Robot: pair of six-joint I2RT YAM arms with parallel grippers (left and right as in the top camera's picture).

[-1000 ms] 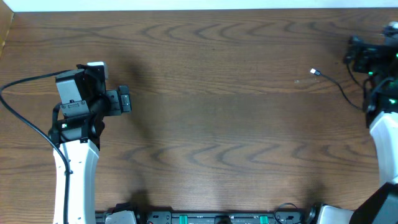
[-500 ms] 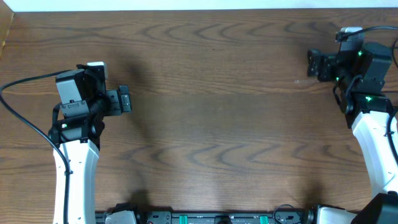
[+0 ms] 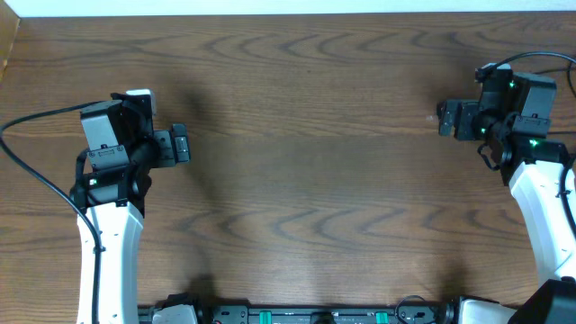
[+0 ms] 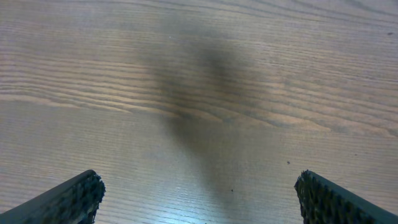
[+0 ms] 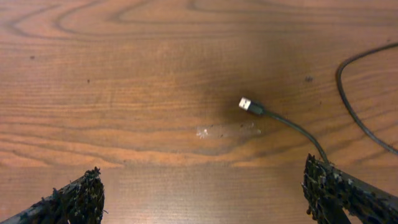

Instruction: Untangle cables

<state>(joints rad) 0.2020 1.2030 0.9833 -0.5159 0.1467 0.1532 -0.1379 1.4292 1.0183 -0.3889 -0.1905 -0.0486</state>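
Cannot follow the cable (image 5: 292, 127) past the right finger (image 5: 336, 193), covering it at lower right. Cannot link the strand (image 5: 351, 109), cut off by the right edge, to it for sure. The plug (image 5: 247, 104) type looks like USB-A. From overhead, lost beneath the right gripper (image 3: 442, 120).

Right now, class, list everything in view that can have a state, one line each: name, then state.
Left end effector: open, holding nothing.
Right end effector: open, holding nothing.
Black cable: lying loose on the table, not held.
Plug: unplugged, free end of the cable.
Clear strip: lying flat beside the plug.
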